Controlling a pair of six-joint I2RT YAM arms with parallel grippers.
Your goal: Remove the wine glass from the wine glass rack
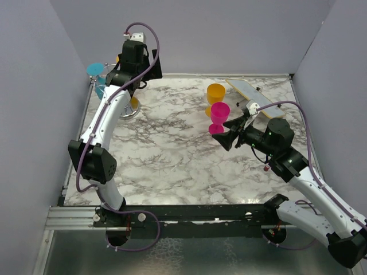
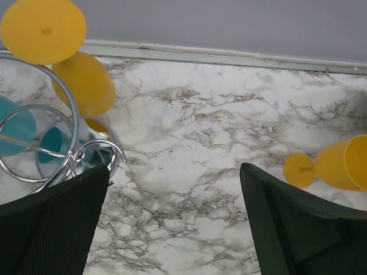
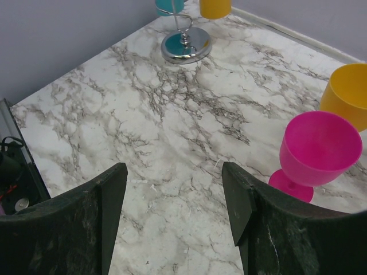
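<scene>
From above, the left arm covers most of the rack in the far left corner of the table. Only a teal glass and a sliver of the base show, and the right wrist view cuts off the rack's top. A yellow wine glass hangs on it foot up and bowl down, its long axis near vertical and its stem hidden. The left arm reaches far forward. The left gripper has its jaws wide apart and empty beside the hoops. The right gripper sits high, parted and empty, near a pink glass.
</scene>
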